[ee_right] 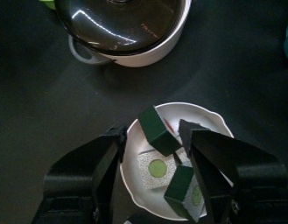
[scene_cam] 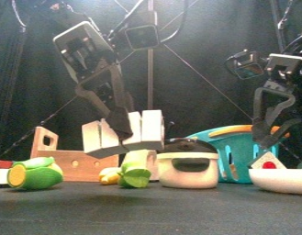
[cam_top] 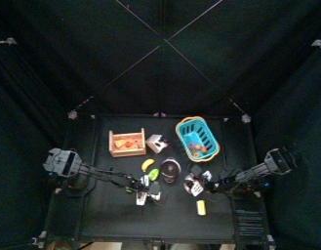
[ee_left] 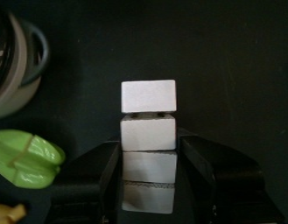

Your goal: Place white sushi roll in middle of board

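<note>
Bowl [ee_right: 170,166] holds green-wrapped rolls [ee_right: 158,131] between the wide right pincer [ee_right: 167,144]; left pincer [ee_left: 149,162] seemingly clamps white blocks [ee_left: 149,131].

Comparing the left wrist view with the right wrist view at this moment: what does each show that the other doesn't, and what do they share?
Only the left wrist view: four white blocks in a row, the nearest between the left gripper's jaws, and a green vegetable. Only the right wrist view: the right gripper open over a white bowl holding dark green-rimmed rolls. Both show the black-lidded white pot and the black table.
</note>
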Available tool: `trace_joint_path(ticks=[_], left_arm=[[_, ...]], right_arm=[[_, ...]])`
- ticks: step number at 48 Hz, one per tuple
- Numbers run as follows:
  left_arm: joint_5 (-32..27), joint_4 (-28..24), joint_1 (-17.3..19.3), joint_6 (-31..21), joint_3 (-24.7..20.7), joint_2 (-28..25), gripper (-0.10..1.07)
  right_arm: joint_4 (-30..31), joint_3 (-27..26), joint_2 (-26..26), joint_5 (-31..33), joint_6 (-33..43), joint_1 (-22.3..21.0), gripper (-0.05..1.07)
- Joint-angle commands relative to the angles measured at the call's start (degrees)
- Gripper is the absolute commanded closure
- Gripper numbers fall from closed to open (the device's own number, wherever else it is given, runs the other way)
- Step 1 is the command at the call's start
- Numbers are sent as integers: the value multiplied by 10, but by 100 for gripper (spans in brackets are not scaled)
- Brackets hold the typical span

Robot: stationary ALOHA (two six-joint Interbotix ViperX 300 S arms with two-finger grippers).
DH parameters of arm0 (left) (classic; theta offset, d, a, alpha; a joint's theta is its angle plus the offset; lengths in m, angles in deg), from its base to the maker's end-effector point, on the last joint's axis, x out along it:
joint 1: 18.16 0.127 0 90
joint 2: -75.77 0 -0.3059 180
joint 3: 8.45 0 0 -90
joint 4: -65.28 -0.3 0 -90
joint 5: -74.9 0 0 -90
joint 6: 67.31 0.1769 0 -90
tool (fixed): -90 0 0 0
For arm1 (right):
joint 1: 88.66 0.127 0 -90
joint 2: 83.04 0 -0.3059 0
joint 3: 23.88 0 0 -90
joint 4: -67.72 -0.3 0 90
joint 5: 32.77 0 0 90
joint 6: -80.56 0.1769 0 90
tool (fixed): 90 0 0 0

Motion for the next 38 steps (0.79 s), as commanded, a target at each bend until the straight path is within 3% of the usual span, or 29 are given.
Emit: trace_joint_path(ticks=[1, 8, 17, 30, 38], left_arm=[[-14, -87, -4, 1, -30, -9, 36], [-31, -120, -4, 3, -48, -29, 34], [-47, -105, -4, 2, -63, -58, 24], [-47, -96, -4, 2, -72, -72, 1], [-47, -95, -4, -1, -76, -65, -4]], right_arm=[[1, -4, -11, -1, -1, 1, 17], [1, -4, -11, -1, -1, 1, 17], [1, -4, -11, -1, 0, 1, 17], [1, -3, -10, -1, 0, 1, 17], [-2, -3, -7, -1, 0, 1, 17]])
